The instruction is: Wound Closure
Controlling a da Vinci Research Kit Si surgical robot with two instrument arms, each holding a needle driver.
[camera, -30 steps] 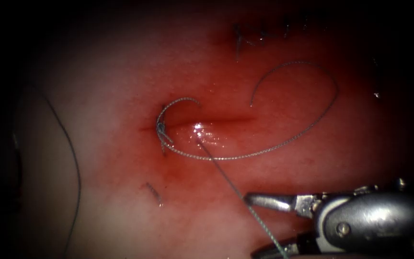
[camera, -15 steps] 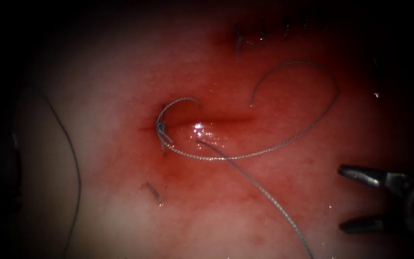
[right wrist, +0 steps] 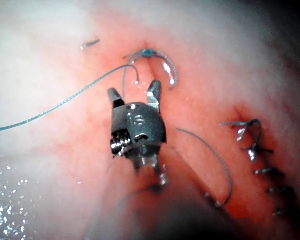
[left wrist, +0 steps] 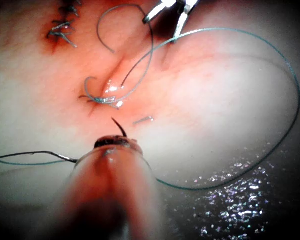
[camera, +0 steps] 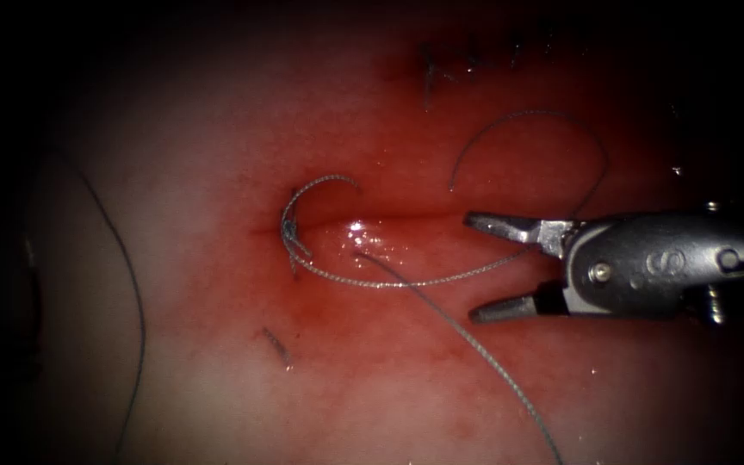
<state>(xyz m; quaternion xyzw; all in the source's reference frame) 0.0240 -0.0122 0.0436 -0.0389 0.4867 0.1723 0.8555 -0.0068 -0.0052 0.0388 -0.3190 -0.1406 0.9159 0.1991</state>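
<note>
We are seeing one grey knotted stitch [camera: 289, 229] at the red cut's [camera: 406, 215] left end, our right steel needle driver [camera: 475, 267] gaping wide and empty, our left tool [left wrist: 112, 144] clamping the dark curved needle [left wrist: 119, 127] clear of the pale pork tissue [camera: 217, 112].

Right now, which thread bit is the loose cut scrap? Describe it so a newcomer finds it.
Start at the cut in the middle of the tissue and find the knot at its left end. Go down and slightly left from the knot to the scrap. It is a short dark straight piece lying alone, joined to no other thread, unlike the long curved strands around it.
</note>
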